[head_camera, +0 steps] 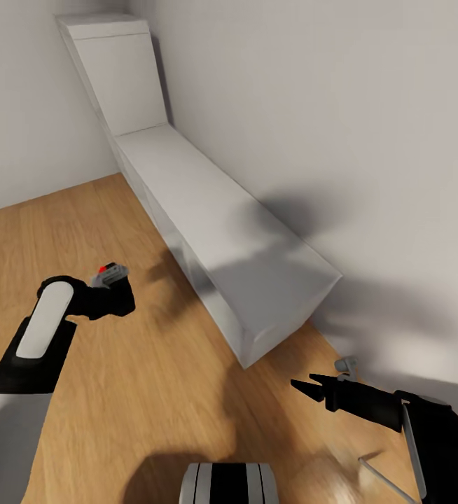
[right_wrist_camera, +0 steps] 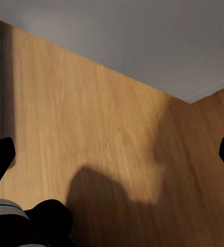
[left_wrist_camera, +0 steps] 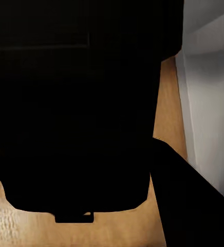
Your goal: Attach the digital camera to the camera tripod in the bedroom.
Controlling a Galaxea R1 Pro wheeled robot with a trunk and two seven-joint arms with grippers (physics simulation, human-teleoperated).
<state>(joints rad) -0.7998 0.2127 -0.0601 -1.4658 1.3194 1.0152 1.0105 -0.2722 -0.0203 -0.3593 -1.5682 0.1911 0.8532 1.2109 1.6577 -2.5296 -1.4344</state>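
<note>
Head view: your left gripper (head_camera: 110,280) is carrying the digital camera (head_camera: 110,274) at chest height over the wood plank floor (head_camera: 152,392), red dot up, just off the near side of the long white low cabinet (head_camera: 215,231) that runs along the grey wall (head_camera: 327,126). My read is you're in transit, so the camera sits tucked close to the body where it won't swing into furniture; no tripod here, so the attach step isn't started. Left jaws: pinched on the camera body, judging by how it sits at the wrist tip, though the fingers themselves are hidden behind it. Left wrist view backs that up: a black mass right against the lens, with floor and the white cabinet side showing past it. Right gripper (head_camera: 320,387) is held low and forward off the cabinet's near corner, jaws spread apart, nothing between them; right wrist view shows both black fingertips (right_wrist_camera: 0,154) at the frame edges with bare floor and the cabinet's near corner in the gap. Small grey piece on top of the right gripper, part of the gripper itself. Keep the right arm free to steady the tripod.
</note>
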